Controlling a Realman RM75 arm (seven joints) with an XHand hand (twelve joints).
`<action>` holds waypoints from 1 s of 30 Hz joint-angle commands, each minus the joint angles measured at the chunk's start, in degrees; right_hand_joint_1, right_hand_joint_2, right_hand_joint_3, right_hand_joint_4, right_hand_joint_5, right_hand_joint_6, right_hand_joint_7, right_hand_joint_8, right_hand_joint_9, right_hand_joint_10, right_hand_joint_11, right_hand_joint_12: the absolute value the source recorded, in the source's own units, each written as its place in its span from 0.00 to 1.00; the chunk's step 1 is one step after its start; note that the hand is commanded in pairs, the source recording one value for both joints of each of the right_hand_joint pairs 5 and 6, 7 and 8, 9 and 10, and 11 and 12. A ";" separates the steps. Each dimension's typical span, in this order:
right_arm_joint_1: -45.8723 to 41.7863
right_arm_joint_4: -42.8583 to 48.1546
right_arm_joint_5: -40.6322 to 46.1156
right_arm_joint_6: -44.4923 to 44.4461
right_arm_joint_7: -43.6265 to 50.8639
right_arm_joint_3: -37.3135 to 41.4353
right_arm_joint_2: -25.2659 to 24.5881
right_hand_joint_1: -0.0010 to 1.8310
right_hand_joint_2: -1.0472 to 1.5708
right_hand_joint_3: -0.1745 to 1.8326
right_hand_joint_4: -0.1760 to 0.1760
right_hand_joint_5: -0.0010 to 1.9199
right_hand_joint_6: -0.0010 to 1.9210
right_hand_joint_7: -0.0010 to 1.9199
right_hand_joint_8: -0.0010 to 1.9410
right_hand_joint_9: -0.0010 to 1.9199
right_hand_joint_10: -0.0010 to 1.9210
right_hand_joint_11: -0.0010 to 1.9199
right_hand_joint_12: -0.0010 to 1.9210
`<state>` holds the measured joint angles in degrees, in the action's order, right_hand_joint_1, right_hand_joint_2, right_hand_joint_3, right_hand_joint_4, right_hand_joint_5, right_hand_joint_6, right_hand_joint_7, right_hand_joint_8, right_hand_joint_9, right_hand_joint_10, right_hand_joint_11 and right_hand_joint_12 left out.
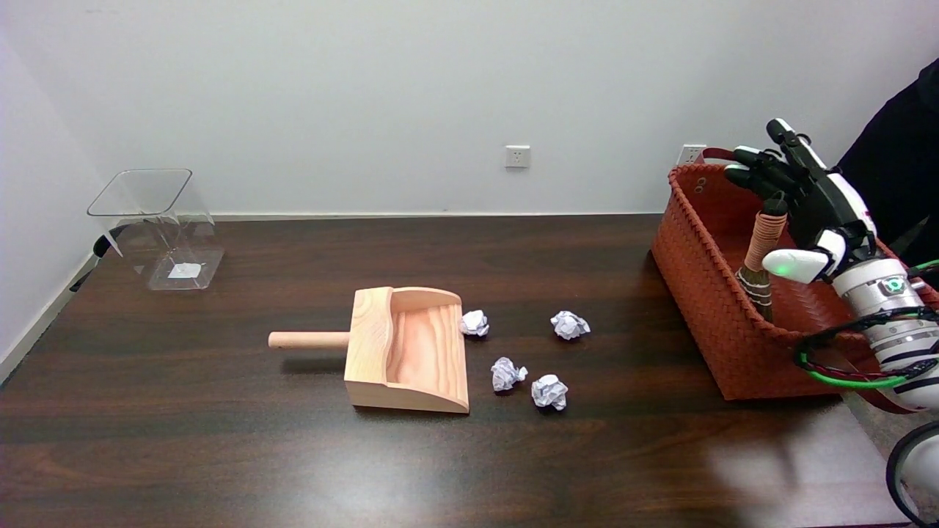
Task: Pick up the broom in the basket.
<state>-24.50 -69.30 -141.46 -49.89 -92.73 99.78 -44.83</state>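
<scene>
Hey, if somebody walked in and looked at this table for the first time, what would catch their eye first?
Probably the black-and-white right robot hand at the far right, fingers spread above the woven orange-red basket, beside the small broom with a cord-wrapped handle standing inside. Next, the pale wooden dustpan at the centre of the dark wooden table, with four crumpled white paper balls scattered just right of it. A clear plastic bin sits at the far left corner.

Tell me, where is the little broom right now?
In the head view, the broom stands inside the orange basket at the table's right end, beside the right hand.
</scene>
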 commanded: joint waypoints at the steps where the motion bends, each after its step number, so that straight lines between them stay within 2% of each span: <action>1: -5.44 -7.89 -0.26 5.52 5.14 4.01 -0.44 0.65 0.17 0.58 0.50 0.02 0.02 0.21 0.21 0.27 0.27 0.20 0.20; 15: -6.31 -11.00 -0.26 6.93 5.20 2.96 -0.90 0.66 0.19 0.54 0.50 0.03 0.03 0.21 0.21 0.28 0.28 0.24 0.24; 30: -7.61 -12.22 -0.26 7.20 4.66 3.22 -1.64 0.65 0.22 0.57 0.50 0.03 0.03 0.23 0.22 0.32 0.32 0.35 0.35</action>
<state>-30.62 -79.21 -141.66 -43.72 -88.26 102.62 -45.82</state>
